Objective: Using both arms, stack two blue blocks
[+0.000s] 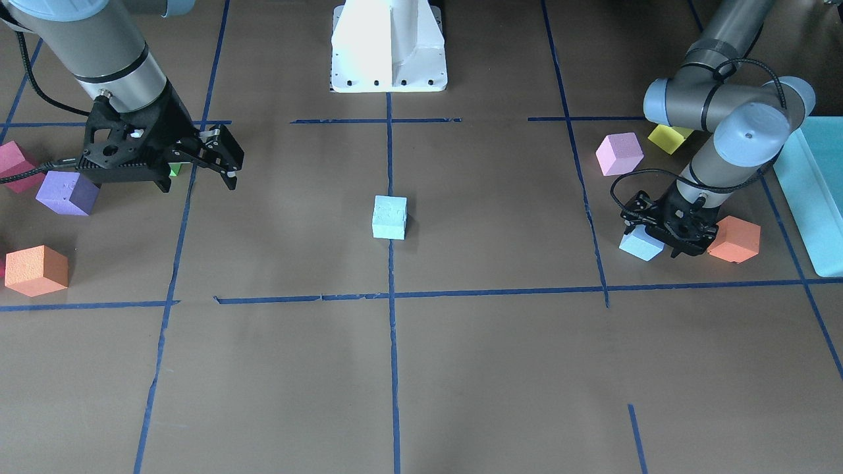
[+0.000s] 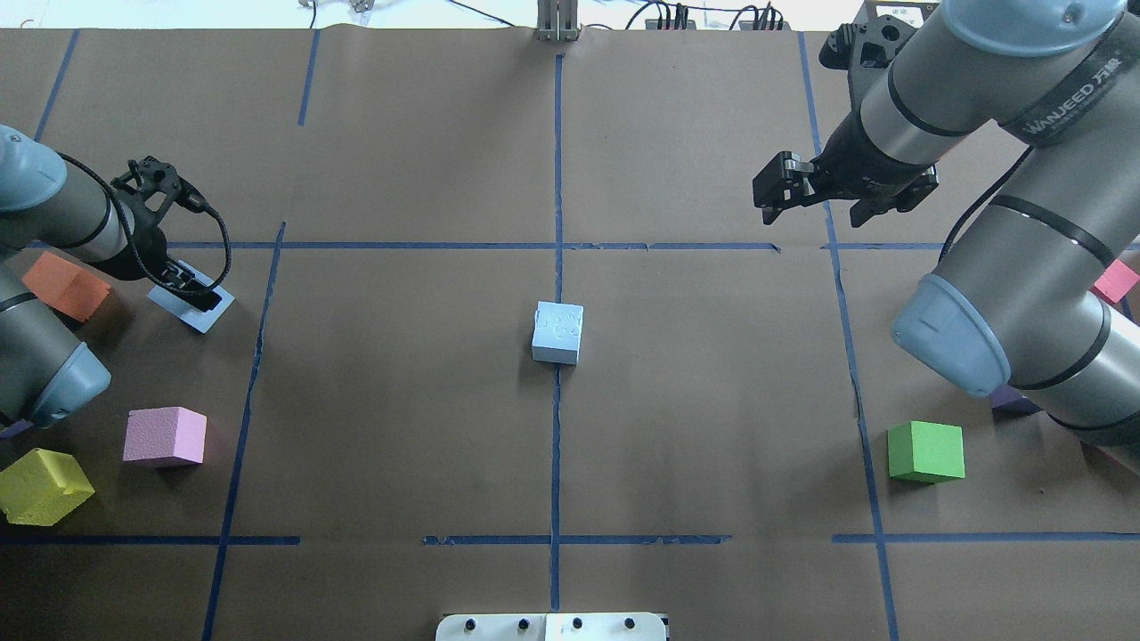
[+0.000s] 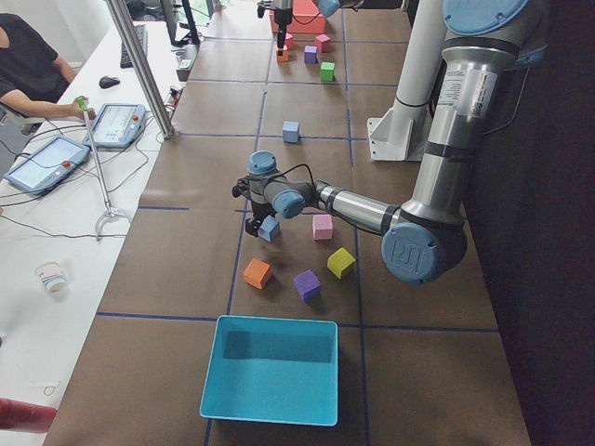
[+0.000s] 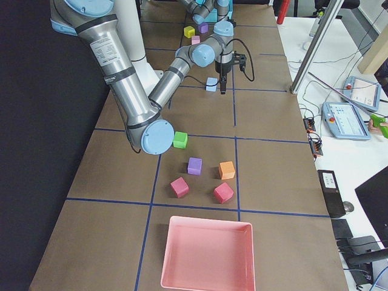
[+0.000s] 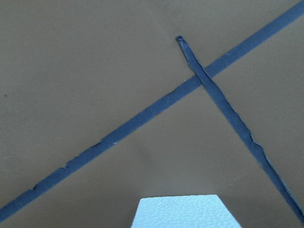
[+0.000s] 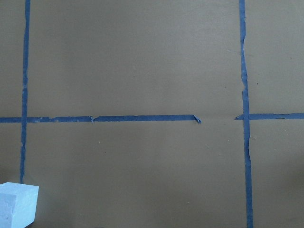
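Observation:
One pale blue block (image 1: 389, 217) sits alone at the table's centre, and it also shows in the overhead view (image 2: 558, 332) and at the corner of the right wrist view (image 6: 16, 204). The second blue block (image 1: 637, 246) rests on the table on my left side (image 2: 198, 318). My left gripper (image 1: 653, 238) is low over it (image 2: 191, 292), with its jaws on either side. I cannot tell whether they grip it. The left wrist view shows only the block's top (image 5: 185, 213). My right gripper (image 1: 229, 164) hangs open and empty above the table (image 2: 777, 191).
An orange cube (image 1: 735, 239) lies right beside the left gripper. A pink cube (image 1: 619, 153), a yellow cube (image 1: 668, 138) and a teal box (image 1: 813, 197) are nearby. A purple cube (image 1: 67, 193), an orange cube (image 1: 36, 270) and a green cube (image 2: 926, 451) lie on the right side.

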